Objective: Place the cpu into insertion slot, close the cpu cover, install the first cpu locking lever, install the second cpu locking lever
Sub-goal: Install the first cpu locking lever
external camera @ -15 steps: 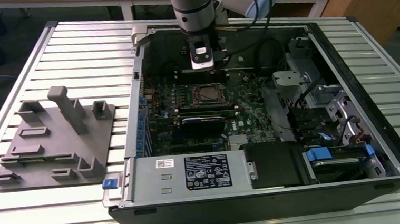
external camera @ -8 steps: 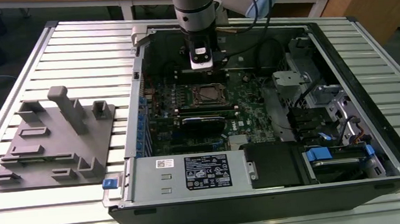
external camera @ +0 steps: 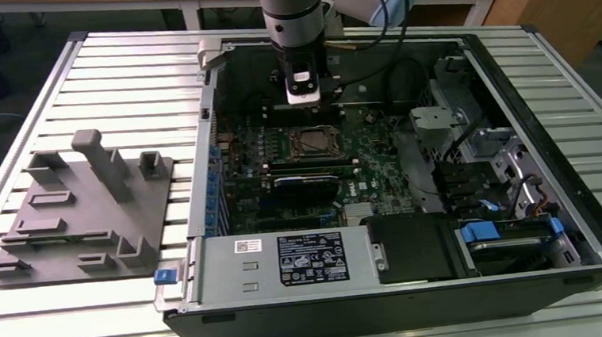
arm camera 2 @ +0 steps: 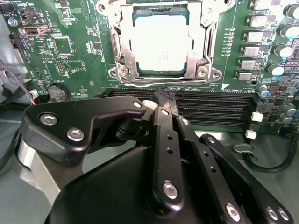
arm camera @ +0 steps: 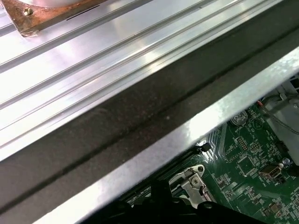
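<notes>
In the second wrist view the cpu point(arm camera 2: 161, 44) lies flat in the insertion slot point(arm camera 2: 122, 71), its silver-grey top facing up. The cpu cover point(arm camera 2: 208, 39) lies down around it, with the chip showing through its window. A thin wire lever point(arm camera 2: 140, 83) runs along the socket edge nearest my fingers. My gripper point(arm camera 2: 163, 95) is shut with nothing between its black fingers, and its tips hover just short of that edge, over the long black memory slots point(arm camera 2: 215, 105). In the exterior view the gripper point(external camera: 305, 97) hangs inside the open case, just behind the insertion slot point(external camera: 315, 142).
The open computer case point(external camera: 559, 222) lies on a slatted aluminium table point(external camera: 124, 61). A grey moulded fixture point(external camera: 81, 208) stands at the exterior view's left. Cables point(external camera: 401, 74), drive cages point(external camera: 491, 155) and a power supply point(external camera: 286, 261) crowd the case. Capacitors point(arm camera 2: 278, 51) line the board beside the socket.
</notes>
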{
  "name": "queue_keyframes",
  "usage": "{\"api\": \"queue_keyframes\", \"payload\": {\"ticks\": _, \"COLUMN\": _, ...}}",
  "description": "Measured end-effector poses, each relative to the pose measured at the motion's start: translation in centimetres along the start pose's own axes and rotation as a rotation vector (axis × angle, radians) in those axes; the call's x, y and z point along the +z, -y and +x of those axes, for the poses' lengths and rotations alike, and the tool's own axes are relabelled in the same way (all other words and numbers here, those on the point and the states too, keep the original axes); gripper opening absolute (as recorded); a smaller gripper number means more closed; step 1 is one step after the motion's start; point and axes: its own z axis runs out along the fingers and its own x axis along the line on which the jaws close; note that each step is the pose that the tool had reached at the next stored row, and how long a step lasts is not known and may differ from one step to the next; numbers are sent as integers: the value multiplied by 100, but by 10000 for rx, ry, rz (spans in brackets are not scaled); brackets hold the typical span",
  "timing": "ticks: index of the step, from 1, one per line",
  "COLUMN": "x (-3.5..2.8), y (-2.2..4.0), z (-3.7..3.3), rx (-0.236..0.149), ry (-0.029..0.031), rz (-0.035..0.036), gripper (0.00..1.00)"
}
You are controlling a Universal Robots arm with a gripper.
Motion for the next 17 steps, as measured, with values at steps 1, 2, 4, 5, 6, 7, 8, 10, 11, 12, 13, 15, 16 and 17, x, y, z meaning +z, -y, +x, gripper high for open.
{"api": "queue_keyframes", "payload": {"ticks": 1, "x": 0, "y": 0, "z": 0, "rx": 1, "ry": -5, "rz": 3, "gripper": 10}}
{"api": "queue_keyframes", "payload": {"ticks": 2, "x": 0, "y": 0, "z": 0, "rx": 1, "ry": -10, "rz": 7, "gripper": 10}}
{"api": "queue_keyframes", "payload": {"ticks": 4, "x": 0, "y": 0, "z": 0, "rx": 2, "ry": -19, "rz": 13, "gripper": 10}}
{"api": "queue_keyframes", "payload": {"ticks": 5, "x": 2, "y": -1, "z": 0, "rx": 4, "ry": -59, "rz": 37, "gripper": 10}}
{"api": "queue_keyframes", "payload": {"ticks": 6, "x": 4, "y": -1, "z": -1, "rx": 14, "ry": -171, "rz": 114, "gripper": 10}}
{"api": "queue_keyframes", "payload": {"ticks": 7, "x": 5, "y": -1, "z": -1, "rx": 26, "ry": -291, "rz": 193, "gripper": 10}}
{"api": "queue_keyframes", "payload": {"ticks": 8, "x": 5, "y": -1, "z": -2, "rx": 35, "ry": -394, "rz": 261, "gripper": 10}}
{"api": "queue_keyframes", "payload": {"ticks": 10, "x": 5, "y": -1, "z": -2, "rx": 42, "ry": -462, "rz": 307, "gripper": 10}}
{"api": "queue_keyframes", "payload": {"ticks": 11, "x": 5, "y": -1, "z": -2, "rx": 43, "ry": -472, "rz": 314, "gripper": 10}}
{"api": "queue_keyframes", "payload": {"ticks": 12, "x": 5, "y": -1, "z": -3, "rx": 43, "ry": -481, "rz": 320, "gripper": 10}}
{"api": "queue_keyframes", "payload": {"ticks": 13, "x": 6, "y": -1, "z": -3, "rx": 44, "ry": -490, "rz": 325, "gripper": 10}}
{"api": "queue_keyframes", "payload": {"ticks": 15, "x": 9, "y": -5, "z": -8, "rx": 29, "ry": -494, "rz": 321, "gripper": 10}}
{"api": "queue_keyframes", "payload": {"ticks": 16, "x": 10, "y": -7, "z": -11, "rx": -17, "ry": -502, "rz": 318, "gripper": 10}}
{"api": "queue_keyframes", "payload": {"ticks": 17, "x": 11, "y": -9, "z": -15, "rx": -110, "ry": -515, "rz": 311, "gripper": 10}}
